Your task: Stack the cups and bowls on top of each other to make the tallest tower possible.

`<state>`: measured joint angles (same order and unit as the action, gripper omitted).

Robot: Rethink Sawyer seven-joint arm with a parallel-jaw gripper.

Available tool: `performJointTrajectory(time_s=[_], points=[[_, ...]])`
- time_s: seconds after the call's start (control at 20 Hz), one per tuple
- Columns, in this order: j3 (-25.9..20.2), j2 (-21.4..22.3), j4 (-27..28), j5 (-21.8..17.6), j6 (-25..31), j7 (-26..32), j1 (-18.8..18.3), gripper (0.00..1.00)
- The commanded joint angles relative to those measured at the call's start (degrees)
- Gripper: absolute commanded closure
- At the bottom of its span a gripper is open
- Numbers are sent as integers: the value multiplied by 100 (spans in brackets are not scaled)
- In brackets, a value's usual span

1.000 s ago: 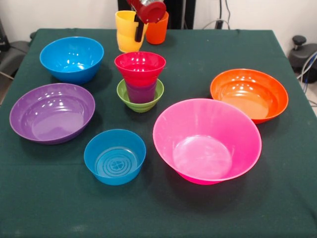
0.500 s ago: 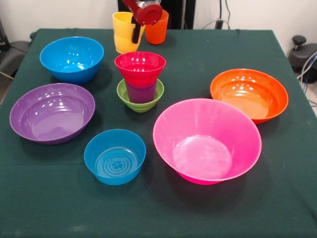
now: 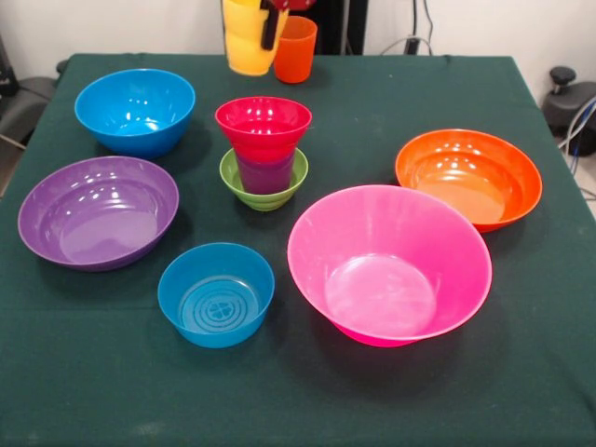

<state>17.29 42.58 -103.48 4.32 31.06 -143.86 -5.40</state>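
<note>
With the jaws clamped on the rim of the yellow cup (image 3: 250,42), one dark finger showing outside the wall, the gripper (image 3: 272,23) holds it off the worktop (image 3: 391,93) at the back edge, mostly cut off by the frame's top. Orange cup (image 3: 295,48) stands just beside, to the right, v. close, so a straight rise before any sideways travel looks the safe call, else the held cup may clip it.

Target looks like the tower (image 3: 264,154) at centre: green bowl (image 3: 264,186) at the bottom, purple cup (image 3: 265,172) in it, red bowl (image 3: 264,124) on top, mouth up. Best bet: come over high, centre on the red bowl, lower slow, release only once seated, as the stack looks tippy.

Room: open cloth btwn back edge and tower. Blue bowl (image 3: 135,110) left of that lane, orange bowl (image 3: 468,177) well right. Purple bowl (image 3: 98,210), small blue bowl (image 3: 216,293) and pink bowl (image 3: 389,264) sit nearer the front, clear of the path.
</note>
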Motion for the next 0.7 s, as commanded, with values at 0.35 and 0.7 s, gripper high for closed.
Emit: performJointTrajectory(time_s=[0.35,0.7], points=[[-218,69,199,285,613,-810,335,100],[-283,-388,418,249,32,-656,165,100]])
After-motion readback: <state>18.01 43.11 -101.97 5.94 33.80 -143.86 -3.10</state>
